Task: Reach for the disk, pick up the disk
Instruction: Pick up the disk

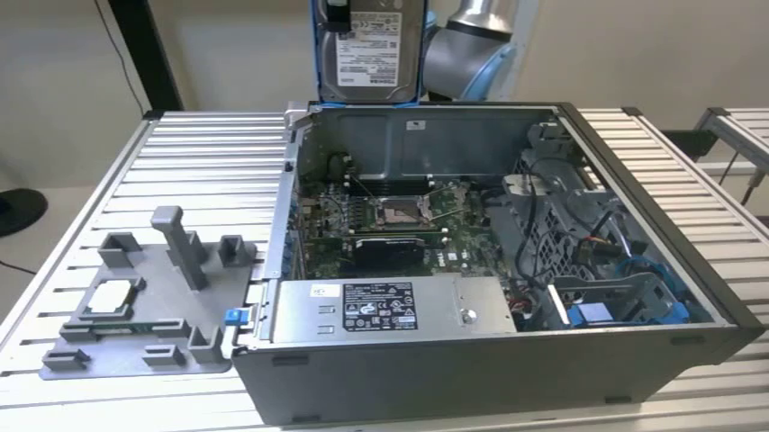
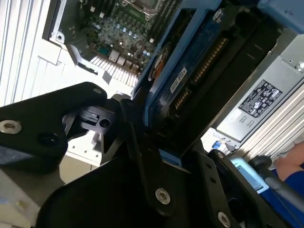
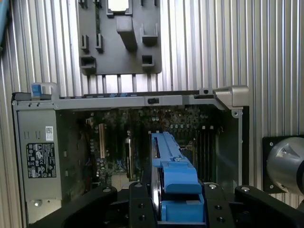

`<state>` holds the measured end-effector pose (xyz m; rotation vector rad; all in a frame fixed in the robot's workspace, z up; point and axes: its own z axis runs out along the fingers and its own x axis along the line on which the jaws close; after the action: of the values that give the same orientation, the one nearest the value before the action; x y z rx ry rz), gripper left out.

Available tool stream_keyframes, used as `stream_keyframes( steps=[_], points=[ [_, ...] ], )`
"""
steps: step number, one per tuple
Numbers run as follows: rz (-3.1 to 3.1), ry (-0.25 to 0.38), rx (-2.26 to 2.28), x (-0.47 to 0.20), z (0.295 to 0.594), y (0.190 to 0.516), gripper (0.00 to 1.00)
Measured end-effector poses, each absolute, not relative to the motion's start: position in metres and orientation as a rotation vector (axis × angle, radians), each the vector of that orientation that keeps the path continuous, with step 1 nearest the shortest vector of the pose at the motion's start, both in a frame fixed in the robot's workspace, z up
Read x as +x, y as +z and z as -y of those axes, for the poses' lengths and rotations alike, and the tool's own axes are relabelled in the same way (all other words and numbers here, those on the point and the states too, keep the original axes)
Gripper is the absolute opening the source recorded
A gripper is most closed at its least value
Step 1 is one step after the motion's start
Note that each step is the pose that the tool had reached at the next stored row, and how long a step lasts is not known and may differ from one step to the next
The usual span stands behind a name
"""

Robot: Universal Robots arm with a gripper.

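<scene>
Disk point(image 1: 366, 54): held upright above the far wall of the open computer case point(image 1: 481, 378) in the exterior view, lifted clear of the case interior.
End effector point(image 3: 176, 209): closed on the disk, with black fingers point(image 3: 138, 209) pressed against both sides of its blue frame.
Grey fixture plate point(image 1: 144, 297): laid on the bench point(image 1: 193, 153) beside the case.
Power supply point(image 1: 384, 310): seated inside the case.

disk point(image 1: 370, 49) and arm point(image 1: 474, 45) cut off by exterior view's upper edge, disk's end hidden between jaws

Open case point(image 1: 481, 369) — free above, bar the disk point(image 1: 370, 49); power supply point(image 1: 384, 308), drive cage point(image 1: 625, 301) (cables point(image 1: 597, 245) too) crowd inside.
</scene>
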<state>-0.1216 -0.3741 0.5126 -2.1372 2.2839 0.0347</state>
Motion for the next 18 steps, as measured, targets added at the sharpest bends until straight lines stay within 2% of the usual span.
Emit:
stream_keyframes(
  steps=[18],
  points=[
    [-2.284,0.035,-2.137,-0.074,0.374,0.512,0.00]
  ],
)
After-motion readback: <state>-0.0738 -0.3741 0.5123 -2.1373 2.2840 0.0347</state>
